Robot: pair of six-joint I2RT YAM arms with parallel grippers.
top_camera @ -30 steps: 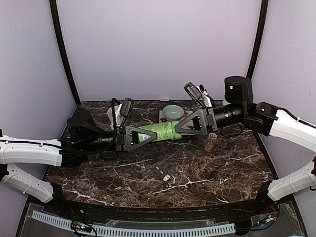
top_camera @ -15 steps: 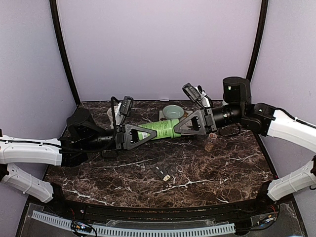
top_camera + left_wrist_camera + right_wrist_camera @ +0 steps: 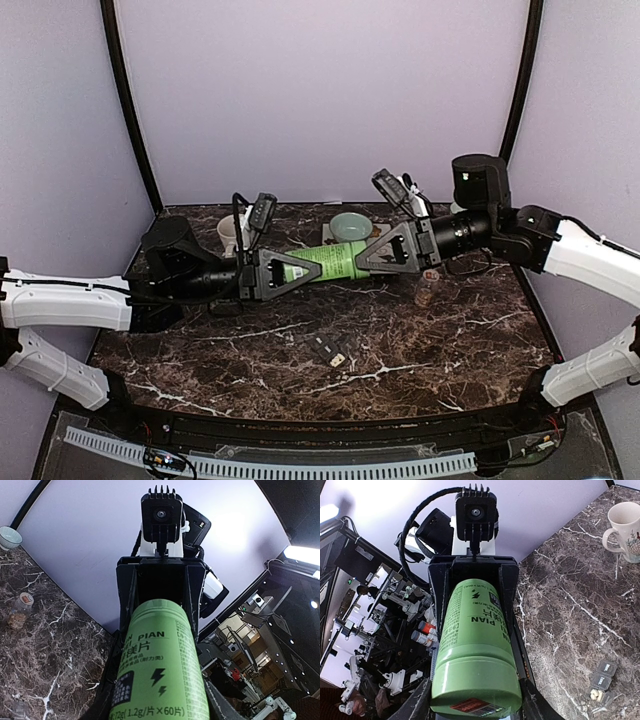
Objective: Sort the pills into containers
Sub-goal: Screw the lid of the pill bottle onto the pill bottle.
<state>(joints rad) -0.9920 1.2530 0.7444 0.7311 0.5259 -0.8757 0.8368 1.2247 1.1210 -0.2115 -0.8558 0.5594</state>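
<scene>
A green bottle [image 3: 330, 262] hangs level above the table, held from both ends. My left gripper [image 3: 298, 272] is shut on its body [image 3: 160, 680]. My right gripper [image 3: 366, 256] is shut on its cap end [image 3: 476, 680]. The containers [image 3: 327, 350], a dark grey strip of joined compartments, lie on the marble in front of the bottle and show low in the right wrist view [image 3: 601, 679]. One compartment stands open with a pale piece in it. Single pills are too small to make out.
A small clear jar [image 3: 426, 289] with tan-brown filling stands under my right arm, also in the left wrist view [image 3: 19, 611]. A cream mug [image 3: 230, 235] and a pale green bowl [image 3: 350, 227] stand at the back. Black posts rise at both back corners.
My right gripper's jaws have come in onto the bottle's cap end. The left arm and the bottle have shifted slightly right.
</scene>
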